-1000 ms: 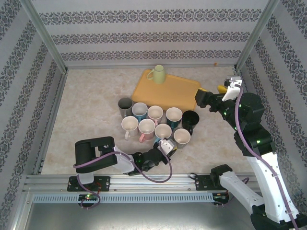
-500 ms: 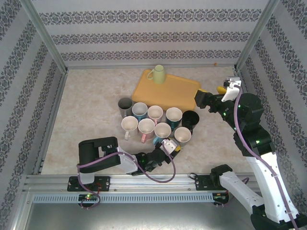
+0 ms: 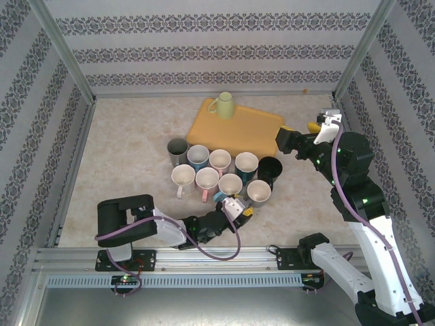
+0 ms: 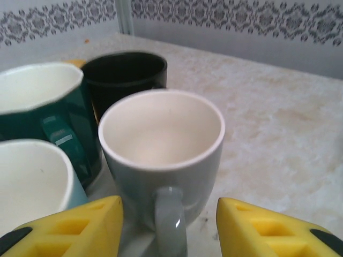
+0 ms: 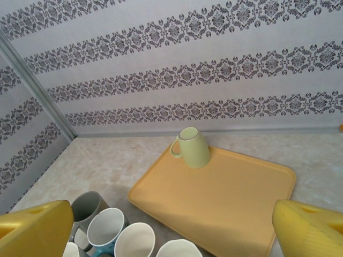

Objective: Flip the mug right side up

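- Bench (image 3: 122, 156), left side: bare surface from the left wall to the mug cluster; wide passage.
- Bench, right side: an open strip between the black mug (image 3: 270, 168) and the right wall, partly taken up overhead by the right arm.
- Mug cluster (image 3: 219, 161), bench centre: nine upright mugs, packed rim to rim; nothing could pass between them, only above.
- White mug (image 4: 161, 155), near right corner of the cluster: the left tool (image 3: 241, 207) sits low just before it, fingers apart either side of the handle.
- Tray (image 3: 251, 132), behind the cluster: broad and mostly bare; pale green mug (image 5: 191, 148) at its far edge.
- Right tool (image 3: 280, 140): raised, jaws wide, by the tray's right corner.
- Patterned walls (image 3: 204, 51): close off three sides.
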Controlling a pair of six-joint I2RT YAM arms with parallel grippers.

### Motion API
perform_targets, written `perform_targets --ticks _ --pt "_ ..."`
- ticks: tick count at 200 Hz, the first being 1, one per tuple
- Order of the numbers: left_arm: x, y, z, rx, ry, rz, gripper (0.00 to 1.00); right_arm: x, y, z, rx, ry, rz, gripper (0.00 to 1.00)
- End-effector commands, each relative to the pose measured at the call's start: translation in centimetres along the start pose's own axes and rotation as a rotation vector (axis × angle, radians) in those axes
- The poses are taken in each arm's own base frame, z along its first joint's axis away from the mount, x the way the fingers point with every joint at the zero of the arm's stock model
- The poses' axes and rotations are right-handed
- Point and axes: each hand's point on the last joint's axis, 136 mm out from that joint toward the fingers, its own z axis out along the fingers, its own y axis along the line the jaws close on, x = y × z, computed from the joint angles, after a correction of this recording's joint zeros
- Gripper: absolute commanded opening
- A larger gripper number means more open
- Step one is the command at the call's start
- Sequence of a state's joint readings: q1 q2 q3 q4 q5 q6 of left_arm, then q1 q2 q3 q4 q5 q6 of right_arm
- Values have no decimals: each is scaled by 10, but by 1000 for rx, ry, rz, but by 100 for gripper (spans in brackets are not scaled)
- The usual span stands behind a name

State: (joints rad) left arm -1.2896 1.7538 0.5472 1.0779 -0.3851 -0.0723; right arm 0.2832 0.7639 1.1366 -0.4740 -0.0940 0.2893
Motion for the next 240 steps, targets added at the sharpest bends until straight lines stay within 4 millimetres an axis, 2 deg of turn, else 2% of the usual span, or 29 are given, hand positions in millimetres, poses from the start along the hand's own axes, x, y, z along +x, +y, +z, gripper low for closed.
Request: perform_targets --ticks 1,33,58,73,87,105,122,140,153,166,174,192,220,240 --pt "-30 -8 -8 52 -67 11 50 -7 -1 0 6 -23 6 95" --pt "-57 -18 -12 106 3 49 50 -5 0 7 -4 -6 11 95" --pt "-81 -4 -21 41 101 65 50 0 -1 21 -4 27 23 95" --pt "-103 19 -31 -22 123 20 50 3 -6 37 15 49 24 95" --pt "-122 49 -40 -76 161 -47 51 7 -11 59 32 73 17 95" --pt "-138 90 -51 -93 241 -153 51 16 -17 96 33 119 -8 96" --pt "-152 138 -66 -172 288 -259 51 21 -23 133 31 193 -21 96" --pt "-165 174 -84 -237 299 -321 51 20 -27 169 20 199 -39 97" --pt "-171 194 -95 -294 295 -319 51 20 -33 195 23 160 -64 98" --pt "-172 204 -102 -322 292 -268 52 24 -42 223 9 157 -85 98" --pt "-170 208 -104 -339 292 -211 52 27 -50 240 -9 175 -90 98" --pt "-157 219 -108 -386 285 -156 54 39 -50 277 -135 251 -130 98" --pt "-146 208 -102 -307 264 -163 54 59 -41 318 -331 297 -281 97" --pt "-141 209 -97 -306 276 -166 55 85 -39 344 -401 298 -404 97"
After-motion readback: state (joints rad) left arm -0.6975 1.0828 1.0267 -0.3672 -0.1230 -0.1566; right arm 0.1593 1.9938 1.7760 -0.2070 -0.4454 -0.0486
